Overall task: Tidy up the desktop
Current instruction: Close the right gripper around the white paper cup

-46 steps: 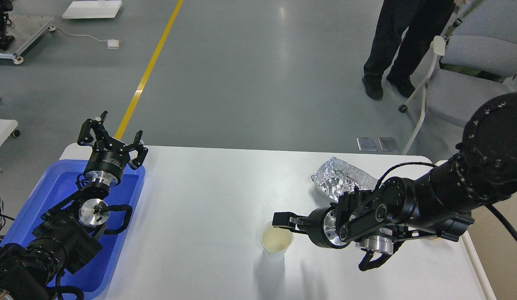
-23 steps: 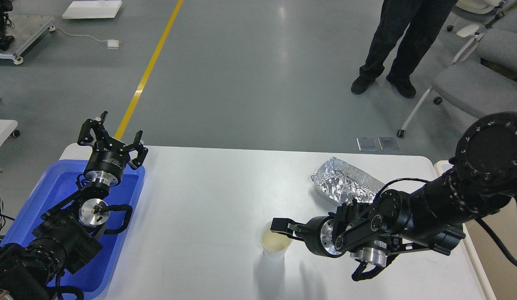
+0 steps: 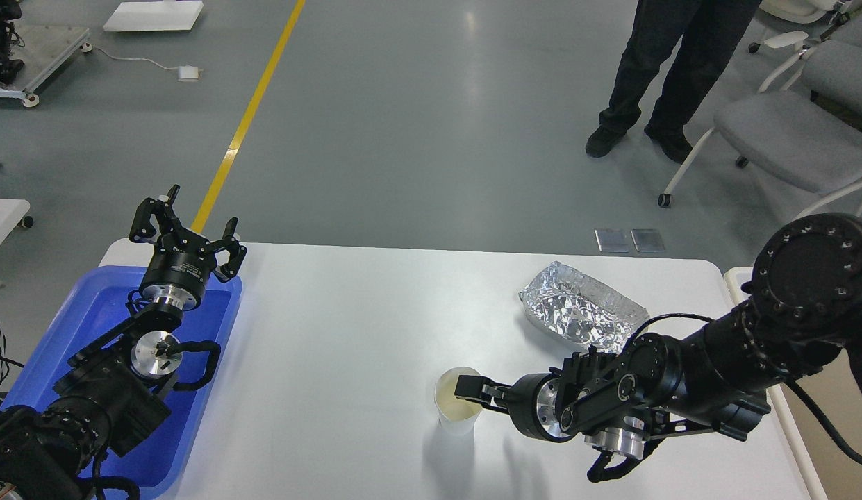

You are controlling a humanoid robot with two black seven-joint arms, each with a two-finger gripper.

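Note:
The white desktop (image 3: 347, 326) holds a translucent plastic cup (image 3: 457, 419) with a cream-coloured inside, standing upright near the front middle. A crumpled silver foil container (image 3: 580, 312) lies at the back right. My right gripper (image 3: 469, 387) reaches in from the right and its tip overlaps the cup's right rim. Its fingers show as one dark block, so I cannot tell them apart. My left gripper (image 3: 186, 229) is open and empty, raised over the far edge of the blue tray (image 3: 76, 326).
The blue tray sits on the desktop's left end, under my left arm. A white-rimmed bin (image 3: 735, 278) shows at the table's right edge. A person's legs (image 3: 653, 76) and a grey wheeled chair (image 3: 785, 139) stand beyond the table.
My right arm has dropped lower and nearer, bringing the gripper tip from just above the cup's rim onto its mouth. The chair behind has shifted slightly back. My left arm has not moved.

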